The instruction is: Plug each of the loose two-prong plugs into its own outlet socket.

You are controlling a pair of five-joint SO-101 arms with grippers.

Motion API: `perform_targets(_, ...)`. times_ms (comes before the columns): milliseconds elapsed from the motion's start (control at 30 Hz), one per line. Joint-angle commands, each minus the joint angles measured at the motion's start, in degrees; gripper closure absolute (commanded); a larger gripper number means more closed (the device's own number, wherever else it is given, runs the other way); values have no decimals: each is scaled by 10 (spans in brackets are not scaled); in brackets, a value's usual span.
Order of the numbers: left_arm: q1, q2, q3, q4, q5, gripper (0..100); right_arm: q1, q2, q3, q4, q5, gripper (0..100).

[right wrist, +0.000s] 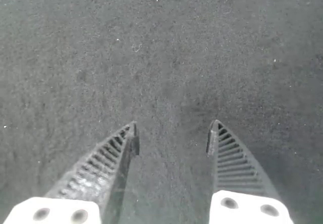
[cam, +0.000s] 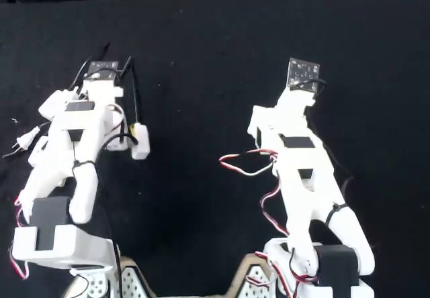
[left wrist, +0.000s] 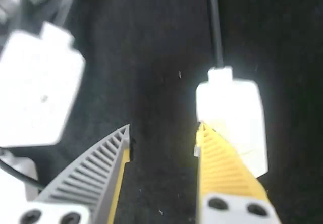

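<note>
High view: white plug (cam: 27, 139) lies at the left edge of the frame, mid-height. Long axis runs diagonally, lower left to upper right, with a thin lead trailing off at lower left. Can't tell which end has the prongs. White outlet block (cam: 140, 141) sits left of centre, just beside the left arm (cam: 74, 137). Its long axis is near vertical in frame, and a black cable (cam: 133, 90) leaves its upper end toward the top of the frame. Left arm is folded, leaning from lower left up toward upper centre-left. Right arm (cam: 299, 157) is right of centre, leaning up and slightly left over black cloth (cam: 201, 56).

Left wrist view: left claw (left wrist: 161, 133) released, jaws spread. Tip of the yellow finger (left wrist: 222, 173) is at the outlet block's edge; touching or just above it, can't tell. A second white block (left wrist: 38, 93) lies on the grey finger's (left wrist: 96, 173) side, apart from it.

Right wrist view: right claw (right wrist: 174, 128) released, jaws spread, hanging over cloth.
</note>
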State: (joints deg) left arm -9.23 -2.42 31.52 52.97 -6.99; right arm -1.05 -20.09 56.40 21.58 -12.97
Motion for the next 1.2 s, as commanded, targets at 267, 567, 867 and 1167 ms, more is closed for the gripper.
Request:
perform_targets(267, -84, -11, -87, 85, 4, 784, -13, 3, -29, 0, -5, 786)
perform_targets(567, 11, -9, -267, 276, 60, 784, -13, 3, -30, 0, -5, 786)
perform_targets(867, 98, -4, -195, 178, 63, 784, -13, 3, -29, 0, -5, 786)
perform_targets(1167, 17, -4, -36, -25, 61, 784, -13, 3, -29, 0, -5, 786)
